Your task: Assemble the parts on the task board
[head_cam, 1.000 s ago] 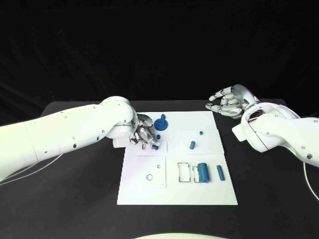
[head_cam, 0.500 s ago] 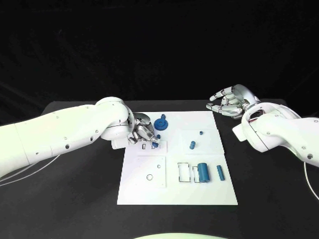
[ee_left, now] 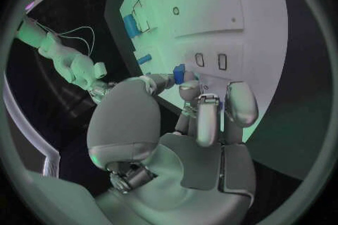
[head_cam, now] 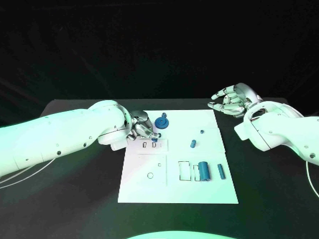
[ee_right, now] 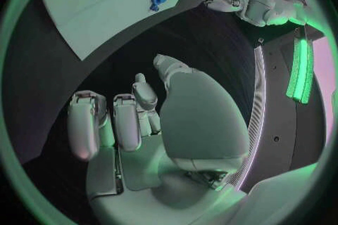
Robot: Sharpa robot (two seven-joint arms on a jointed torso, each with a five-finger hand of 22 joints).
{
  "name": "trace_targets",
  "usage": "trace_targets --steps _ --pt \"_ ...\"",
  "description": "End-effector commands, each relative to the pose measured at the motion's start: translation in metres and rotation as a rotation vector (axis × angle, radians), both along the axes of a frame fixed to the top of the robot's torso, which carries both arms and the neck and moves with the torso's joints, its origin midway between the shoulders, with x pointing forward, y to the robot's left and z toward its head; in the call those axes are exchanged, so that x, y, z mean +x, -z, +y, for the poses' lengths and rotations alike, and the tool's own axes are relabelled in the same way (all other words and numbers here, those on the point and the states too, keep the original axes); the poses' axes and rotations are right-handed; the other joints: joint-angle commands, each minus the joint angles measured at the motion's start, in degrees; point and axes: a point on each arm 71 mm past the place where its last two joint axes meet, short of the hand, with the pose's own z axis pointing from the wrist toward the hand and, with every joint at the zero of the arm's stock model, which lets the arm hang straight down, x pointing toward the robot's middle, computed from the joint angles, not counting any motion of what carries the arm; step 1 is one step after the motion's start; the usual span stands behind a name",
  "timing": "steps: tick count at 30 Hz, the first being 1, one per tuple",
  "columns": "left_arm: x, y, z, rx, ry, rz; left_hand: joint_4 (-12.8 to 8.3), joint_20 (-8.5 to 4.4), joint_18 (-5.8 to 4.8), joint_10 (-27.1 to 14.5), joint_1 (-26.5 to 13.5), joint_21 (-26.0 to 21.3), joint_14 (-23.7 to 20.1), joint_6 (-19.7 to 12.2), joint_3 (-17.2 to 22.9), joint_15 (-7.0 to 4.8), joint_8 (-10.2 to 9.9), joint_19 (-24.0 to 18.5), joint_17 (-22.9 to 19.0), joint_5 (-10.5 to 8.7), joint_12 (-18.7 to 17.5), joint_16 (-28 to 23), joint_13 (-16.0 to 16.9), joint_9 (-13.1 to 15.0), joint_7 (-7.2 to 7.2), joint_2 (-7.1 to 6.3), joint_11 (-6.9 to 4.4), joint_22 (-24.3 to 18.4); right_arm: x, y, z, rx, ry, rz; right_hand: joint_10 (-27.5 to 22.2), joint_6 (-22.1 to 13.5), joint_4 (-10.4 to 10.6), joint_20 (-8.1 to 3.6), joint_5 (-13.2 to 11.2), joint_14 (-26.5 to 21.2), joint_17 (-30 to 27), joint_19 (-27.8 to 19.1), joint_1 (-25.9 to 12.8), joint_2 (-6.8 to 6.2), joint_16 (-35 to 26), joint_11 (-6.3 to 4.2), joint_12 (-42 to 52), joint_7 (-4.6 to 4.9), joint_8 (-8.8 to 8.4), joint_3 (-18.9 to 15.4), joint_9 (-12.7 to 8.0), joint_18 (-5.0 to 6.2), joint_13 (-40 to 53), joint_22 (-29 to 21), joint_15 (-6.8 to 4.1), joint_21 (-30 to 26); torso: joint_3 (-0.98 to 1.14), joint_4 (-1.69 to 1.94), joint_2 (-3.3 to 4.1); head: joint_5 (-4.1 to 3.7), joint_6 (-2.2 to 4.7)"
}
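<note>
- Board first: your task board (head_cam: 203,191) lies in the middle of the black table (head_cam: 73,199), and everything here gets placed against it.
- Your left hand (head_cam: 141,130) is over the board's far left corner, fingers drawn together on a small blue part (ee_left: 179,73). The left wrist view shows that piece pinched at the fingertips (ee_left: 188,90), so it's held, not resting.
- Just below that hand on the board sit two small slots (head_cam: 149,145), one with a touch of blue at its top. Holding the part this close suggests you mean to seat it there, though I can't tell whether the part is lined up.
- Beside the hand, near the board's far edge, the blue round part (head_cam: 162,123) stands untouched.
- Further in: a small blue peg (head_cam: 201,132) and a short blue pin (head_cam: 193,144) right of centre, then a blue cylinder (head_cam: 203,172) and a slim blue rod (head_cam: 220,172) toward the near right, next to an outlined rectangular recess (head_cam: 183,171).
- Your right hand (head_cam: 231,101) waits off the board's far right corner, fingers curled inward around nothing, probably parked clear of your left.
- Most parts lie loose, so assembly looks early.
</note>
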Motion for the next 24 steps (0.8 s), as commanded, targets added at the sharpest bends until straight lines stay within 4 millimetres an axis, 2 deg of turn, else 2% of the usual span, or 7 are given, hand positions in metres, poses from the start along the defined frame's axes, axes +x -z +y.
trace_targets --steps 1,8,24 --pt "0.001 -0.004 0.0 0.005 -0.006 -0.139 -12.8 0.0 -1.01 0.4 0.0 0.4 4.1 0.6 12.6 -0.47 -0.3 0.6 8.1 0.2 0.3 0.3 0.0 0.0 -0.16 -0.23 0.04 0.2 0.0 0.0 0.001 -0.007 -0.008 -0.005 -0.1 -0.4 0.1 0.31 0.3 2.9 3.6 0.7 -0.1 0.57 -0.4 -0.1 -0.3 -0.03 0.28 -0.2 -0.1 0.61 -0.1 11.1 0.06 -0.3 0.0 0.02 -0.08 0.11 -0.17" --pt "-0.007 0.005 0.002 0.015 -0.017 -0.204 -13.0 -0.21 -1.3 1.5 -0.1 1.2 4.2 1.4 13.0 -0.7 -0.5 1.6 8.3 0.76 0.9 0.4 0.9 0.1 -0.41 -0.81 -0.21 1.6 -0.001 0.0 -0.001 -0.007 -0.006 -0.005 -0.1 -0.4 0.1 0.31 0.3 2.9 3.6 0.7 -0.1 0.57 -0.4 -0.1 -0.3 -0.03 0.28 -0.2 -0.1 0.61 -0.1 11.1 0.06 -0.3 -0.06 -0.14 -0.07 0.23 -0.28" --pt "-0.018 0.022 0.001 0.037 -0.013 -0.208 -13.0 -0.36 -1.43 2.1 -0.2 1.6 4.2 2.0 13.3 -0.85 -0.7 2.1 8.4 1.4 1.2 0.5 1.4 0.2 -0.58 -1.2 -0.37 2.3 -0.001 0.001 -0.003 -0.008 -0.003 -0.001 -0.1 -0.4 0.1 0.31 0.5 2.9 3.6 0.7 -0.2 0.62 -0.4 -0.11 -0.3 -0.03 0.29 -0.2 -0.1 0.59 -0.1 11.1 0.06 -0.2 -0.08 -0.13 0.0 0.14 -0.35"
